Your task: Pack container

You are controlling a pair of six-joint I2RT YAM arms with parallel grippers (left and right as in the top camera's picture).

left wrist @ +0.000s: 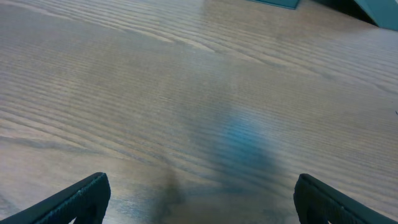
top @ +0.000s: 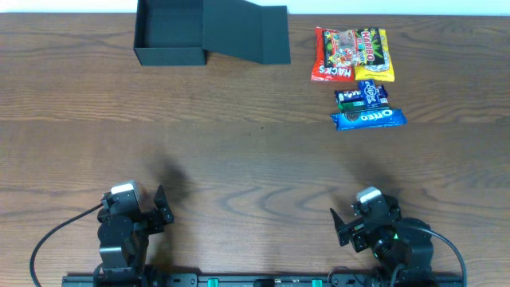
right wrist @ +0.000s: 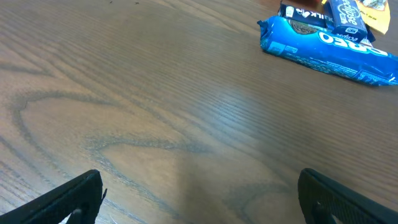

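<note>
The container (top: 169,56), a dark low-walled box, stands open and empty at the far left of the table, its flap lid (top: 249,33) lying flat to its right. A sliver of it shows at the top of the left wrist view (left wrist: 373,9). My left gripper (top: 163,207) (left wrist: 199,202) rests open at the near left over bare wood. At the near right my right gripper (top: 340,227) (right wrist: 199,199) is open too, nothing between its fingers. Both are far from the box.
Snacks lie at the far right: a red packet (top: 333,54), a yellow packet (top: 373,54), small blue packets (top: 362,96) (right wrist: 336,12) and a blue Oreo pack (top: 368,118) (right wrist: 323,46). Wooden tabletop (top: 255,159) spans between arms and items.
</note>
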